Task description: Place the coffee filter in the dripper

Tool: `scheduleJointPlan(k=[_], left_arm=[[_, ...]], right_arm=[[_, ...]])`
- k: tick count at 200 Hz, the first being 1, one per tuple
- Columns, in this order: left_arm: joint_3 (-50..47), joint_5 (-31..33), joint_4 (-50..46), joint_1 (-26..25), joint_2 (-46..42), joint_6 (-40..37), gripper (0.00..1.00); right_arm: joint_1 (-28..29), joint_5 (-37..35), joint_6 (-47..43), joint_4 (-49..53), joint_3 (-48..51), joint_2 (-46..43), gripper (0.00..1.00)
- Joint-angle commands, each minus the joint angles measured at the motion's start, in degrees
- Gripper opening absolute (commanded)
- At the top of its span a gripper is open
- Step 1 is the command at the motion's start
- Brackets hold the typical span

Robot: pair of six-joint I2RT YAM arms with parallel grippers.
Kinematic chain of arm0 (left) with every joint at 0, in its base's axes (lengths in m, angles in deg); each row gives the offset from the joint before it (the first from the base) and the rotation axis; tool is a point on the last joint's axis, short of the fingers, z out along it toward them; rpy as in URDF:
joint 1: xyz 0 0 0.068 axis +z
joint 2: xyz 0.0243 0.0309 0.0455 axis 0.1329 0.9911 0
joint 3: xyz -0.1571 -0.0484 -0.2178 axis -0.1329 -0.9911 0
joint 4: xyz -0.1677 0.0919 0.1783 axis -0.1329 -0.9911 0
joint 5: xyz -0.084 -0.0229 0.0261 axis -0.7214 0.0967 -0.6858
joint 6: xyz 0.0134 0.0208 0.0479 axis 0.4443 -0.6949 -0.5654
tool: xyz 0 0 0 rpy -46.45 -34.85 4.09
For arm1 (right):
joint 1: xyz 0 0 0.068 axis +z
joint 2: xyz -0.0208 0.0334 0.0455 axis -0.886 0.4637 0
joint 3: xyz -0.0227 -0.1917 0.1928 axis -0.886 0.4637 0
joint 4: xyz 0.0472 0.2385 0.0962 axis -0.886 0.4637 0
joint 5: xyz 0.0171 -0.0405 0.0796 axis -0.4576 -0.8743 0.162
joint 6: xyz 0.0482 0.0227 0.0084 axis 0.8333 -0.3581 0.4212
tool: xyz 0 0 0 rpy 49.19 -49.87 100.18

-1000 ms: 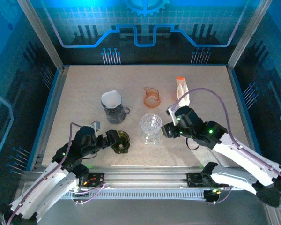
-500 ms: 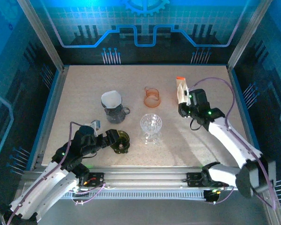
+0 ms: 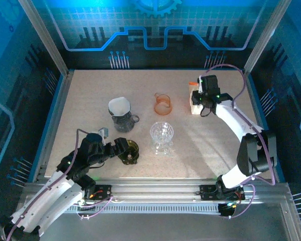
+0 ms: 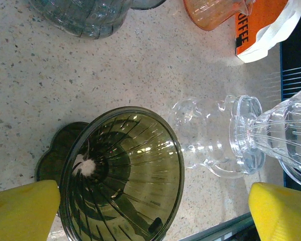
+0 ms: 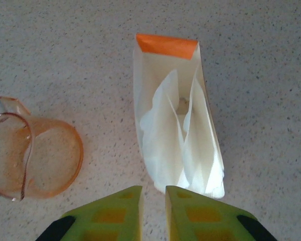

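The white paper coffee filters [image 5: 178, 140] sit in an open white pack with an orange end [image 5: 166, 45], lying flat, its long way pointing off from the right gripper [image 5: 154, 197]. Its jaws are narrow, holding nothing, just short of the pack's mouth.

The dark green glass dripper [image 4: 121, 173] is empty, between the left gripper's [image 3: 124, 149] wide jaws.

The only readable lettering is on the orange-and-white filter packet [image 4: 258, 27] at the far right of the table: black capitals on its orange face spell "OFFEE", the start of the word cut off in the left wrist view. No other labels or numbers can be read.
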Motion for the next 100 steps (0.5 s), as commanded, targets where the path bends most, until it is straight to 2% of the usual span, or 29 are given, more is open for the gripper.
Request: scheduleJointPlan(k=[1, 100], left_arm=[[1.97, -1.04, 1.39, 0.37, 0.49, -1.7, 0.99], [1.71, -1.8, 2.74, 0.39, 2.93, -2.41, 0.99]], right_arm=[[-1.19, -0.52, -1.87, 0.89, -4.42, 4.35, 0.19], [-1.64, 0.44, -2.26, 1.96, -13.88, 14.63, 0.19]])
